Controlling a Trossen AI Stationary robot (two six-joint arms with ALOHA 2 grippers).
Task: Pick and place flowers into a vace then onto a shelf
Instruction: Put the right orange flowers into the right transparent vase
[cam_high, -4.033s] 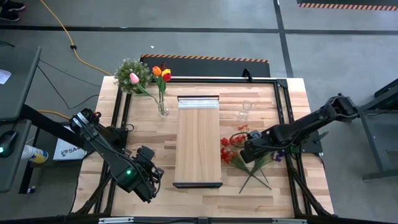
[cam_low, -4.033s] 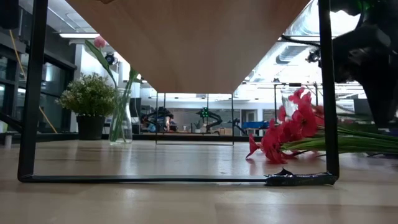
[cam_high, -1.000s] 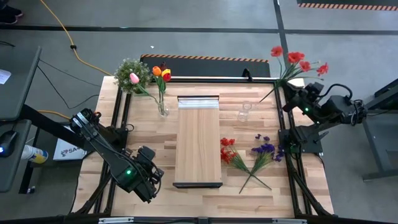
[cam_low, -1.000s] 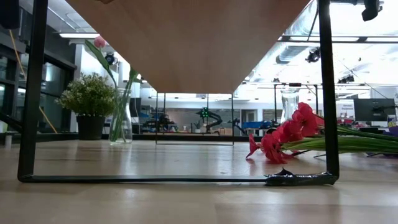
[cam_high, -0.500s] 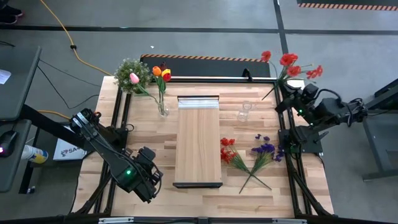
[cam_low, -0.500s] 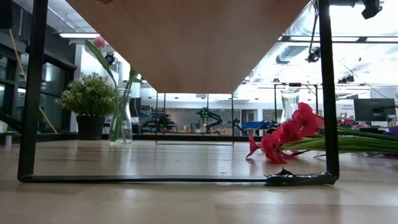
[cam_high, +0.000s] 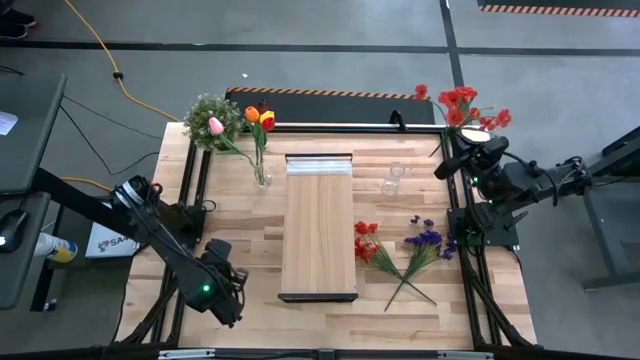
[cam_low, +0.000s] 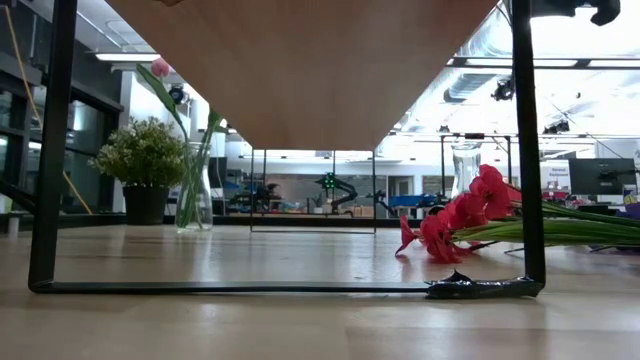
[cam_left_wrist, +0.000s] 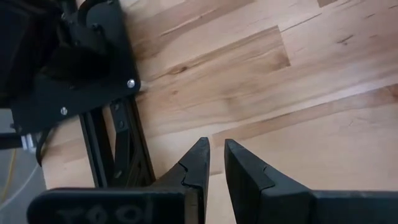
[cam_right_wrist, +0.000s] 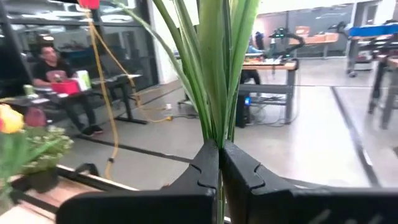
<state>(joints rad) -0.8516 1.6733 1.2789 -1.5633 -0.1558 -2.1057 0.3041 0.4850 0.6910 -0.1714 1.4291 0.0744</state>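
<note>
My right gripper (cam_high: 452, 160) is raised over the table's far right corner, shut on a red-blossom spray (cam_high: 458, 100). An empty glass vase (cam_high: 393, 178) stands left of it. A second vase (cam_high: 262, 175) beside the potted plant holds yellow, orange and pink tulips (cam_high: 258, 118). A red spray (cam_high: 365, 240) and a purple spray (cam_high: 428, 240) lie flat on the table right of the shelf (cam_high: 318, 225), which stands on black end brackets (cam_low: 525, 150). My left gripper (cam_high: 215, 290) waits low at the near left, its fingers shut to a narrow slit (cam_left_wrist: 214, 163). My right gripper pinches the red spray's bundled green stems and leaves (cam_right_wrist: 214, 93) between its two fingers (cam_right_wrist: 205, 165), near the stems' lower end. The fingers reach about level, lying across the stems. The spray is lifted clear and stands roughly upright, its blossoms above the gripper.
A bushy green potted plant (cam_high: 210, 120) sits at the far left corner. Black frame rails (cam_high: 458, 240) run along the table's left and right sides. Bare wood (cam_high: 250, 230) lies between the left rail and the shelf. A seated person (cam_right_wrist: 53, 74) shows in the room beyond.
My right gripper has carried the red spray up and toward the table's far right corner, staying shut on the stems. My left gripper has shifted toward the table's left edge.
</note>
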